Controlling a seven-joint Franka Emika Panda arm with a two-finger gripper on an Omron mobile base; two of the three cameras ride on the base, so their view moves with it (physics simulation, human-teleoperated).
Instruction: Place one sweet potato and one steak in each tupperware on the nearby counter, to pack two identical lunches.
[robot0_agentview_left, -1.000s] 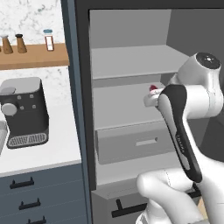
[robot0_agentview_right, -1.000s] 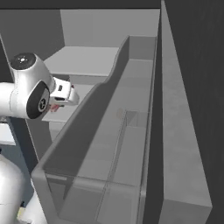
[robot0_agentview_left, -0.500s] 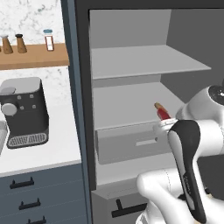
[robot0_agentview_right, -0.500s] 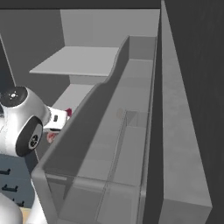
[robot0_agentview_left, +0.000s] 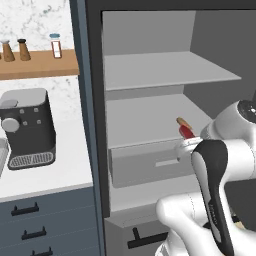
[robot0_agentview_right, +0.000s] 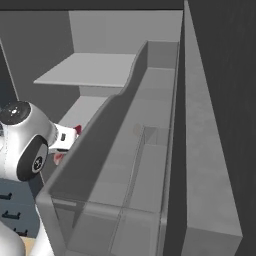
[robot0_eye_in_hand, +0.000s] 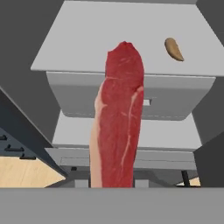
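Gripping the flat raw-red steak with a pale pink edge (robot0_eye_in_hand: 118, 118), the two-finger gripper (robot0_agentview_left: 186, 142) was clamped on its lower end; the meat stood lengthwise up the middle of the hand view, in front of the open fridge. Behind it ran a grey drawer front (robot0_eye_in_hand: 170, 98) under a grey shelf (robot0_eye_in_hand: 87, 39). On that shelf, farther back and to the right, lay a small orange-brown tapering sweet potato (robot0_eye_in_hand: 173, 49), well apart from the steak. Left of the fridge, a black coffee machine (robot0_agentview_left: 27, 127) sat on the white countertop (robot0_agentview_left: 55, 172)
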